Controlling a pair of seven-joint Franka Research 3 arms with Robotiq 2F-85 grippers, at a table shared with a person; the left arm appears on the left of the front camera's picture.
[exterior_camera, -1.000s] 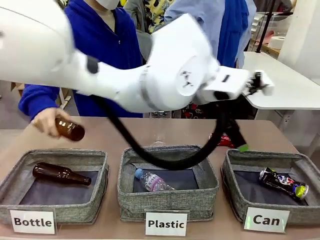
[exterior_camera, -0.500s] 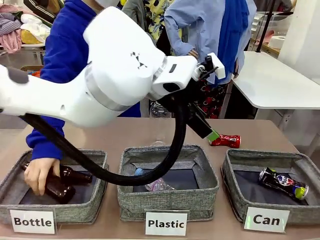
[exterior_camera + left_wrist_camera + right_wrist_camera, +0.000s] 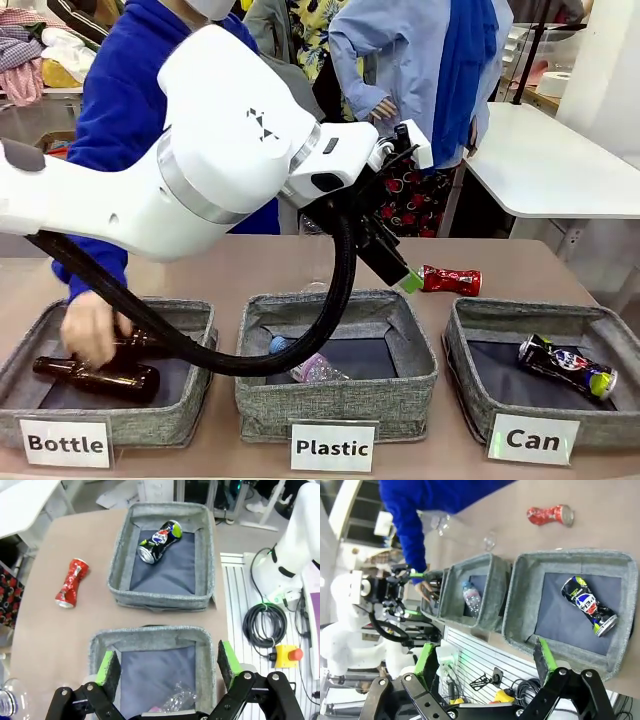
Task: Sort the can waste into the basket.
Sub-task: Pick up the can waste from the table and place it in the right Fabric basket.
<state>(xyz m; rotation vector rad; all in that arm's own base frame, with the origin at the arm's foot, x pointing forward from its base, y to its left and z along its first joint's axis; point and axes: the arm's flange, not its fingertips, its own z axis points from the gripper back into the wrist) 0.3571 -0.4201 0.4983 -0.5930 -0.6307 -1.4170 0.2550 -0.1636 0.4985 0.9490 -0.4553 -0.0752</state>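
In the front view, your left gripper (image 3: pixel 405 278) hangs over the far rim of the middle bin, jaws spread and empty. The crushed red can (image 3: pixel 450 281) lies on bare table just to its right, behind the gap between the middle bin and the basket (image 3: pixel 460 365) labelled "Can". The can's long axis runs left to right, pinched at the waist, and its skin is glossy. The black can (image 3: pixel 566 366) already rests on the basket's dark floor. A person's hand (image 3: pixel 92 328) is busy at the left bin.

In the left wrist view, the jaws of the left gripper (image 3: pixel 167 665) gape above the middle bin. The red can (image 3: pixel 72 582) sits off toward the picture's upper left, beside the soft woven wall of the basket (image 3: pixel 160 599).

In the right wrist view, your right gripper (image 3: pixel 484 659) is also wide open, well apart from the red can (image 3: pixel 550 515). I judge the left arm is nearer.
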